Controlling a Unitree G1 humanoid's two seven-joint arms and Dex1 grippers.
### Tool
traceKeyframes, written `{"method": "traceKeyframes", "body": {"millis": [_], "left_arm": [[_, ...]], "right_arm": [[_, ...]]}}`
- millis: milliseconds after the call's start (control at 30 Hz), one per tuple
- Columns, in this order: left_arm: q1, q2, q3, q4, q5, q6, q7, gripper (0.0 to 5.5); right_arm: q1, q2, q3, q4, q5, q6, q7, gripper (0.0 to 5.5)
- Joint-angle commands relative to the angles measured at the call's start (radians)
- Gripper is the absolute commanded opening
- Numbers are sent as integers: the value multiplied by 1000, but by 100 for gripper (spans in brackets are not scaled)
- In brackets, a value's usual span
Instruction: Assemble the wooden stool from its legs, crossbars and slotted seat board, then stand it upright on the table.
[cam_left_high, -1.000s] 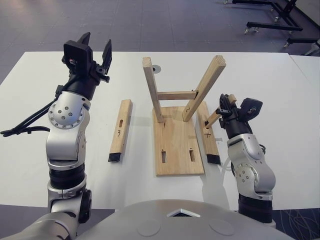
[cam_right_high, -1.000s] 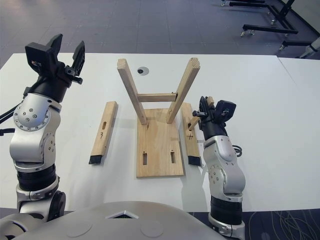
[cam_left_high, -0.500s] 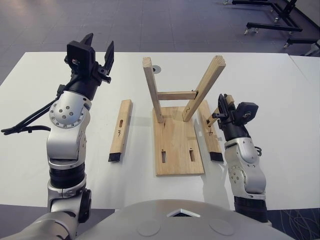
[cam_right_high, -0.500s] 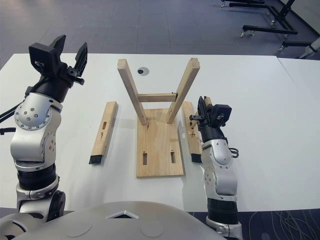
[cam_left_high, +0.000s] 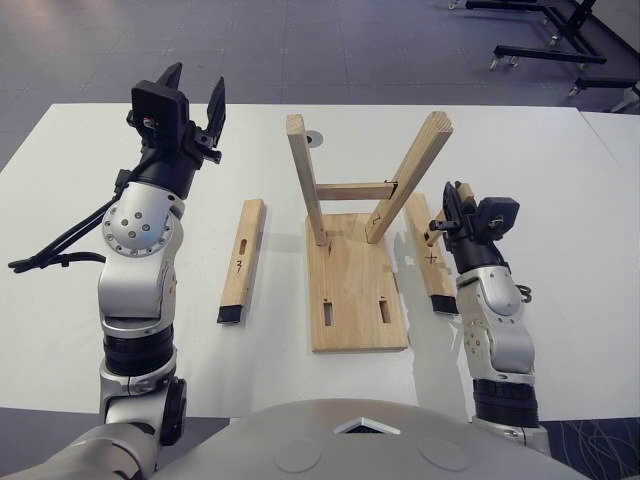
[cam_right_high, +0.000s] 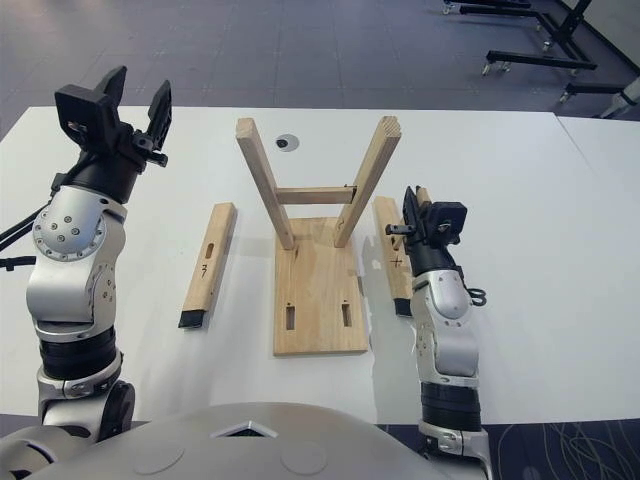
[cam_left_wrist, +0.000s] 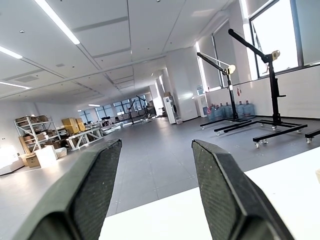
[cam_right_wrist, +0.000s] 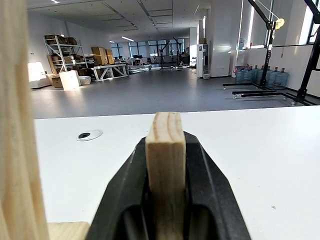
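Spreading its two fingers wide apart, the left gripper (cam_left_high: 193, 88) hangs raised over the table (cam_left_high: 90, 190) in the upper left of the head view, holding nothing; its own camera looks between the parted black fingers (cam_left_wrist: 227, 200) into the room beyond. Left of centre a loose leg (cam_left_high: 242, 260) lies flat on the table, its dark-capped end toward the lower edge, apart from the seat board (cam_left_high: 355, 300). That board lies flat in the middle of the frame. Two legs rise from its far end: the left one (cam_left_high: 305, 180) leans slightly, the right one (cam_left_high: 412, 172) tilts outward, and a crossbar (cam_left_high: 355, 190) joins them. A small round hole (cam_left_high: 314, 139) sits in the table behind them. Just right of the board another loose leg (cam_left_high: 430, 258) lies flat. Above it, at centre right, the right gripper (cam_left_high: 448, 212) is clamped on a short wooden bar (cam_right_wrist: 169, 165), whose end sticks up between the fingers.
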Motion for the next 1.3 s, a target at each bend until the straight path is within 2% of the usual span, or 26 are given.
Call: {"method": "traceKeyframes", "body": {"millis": [33,200,700,1300], "left_arm": [[5,-5,-2,1,11,-6,9,257],[4,-10,2,-13,27,-2,28,257],[22,-20,11,10,42,-43,53,257],[-8,-12,17,72,44,-101,38,257]], "right_arm": [[11,-11,-15,41,27,79,25,108],[-20,-37,-48,45,59,114,67,200],[-222,-100,-141,-8,174,204,92,200],[-423,-130,-169,-54,210,249,54,200]]}}
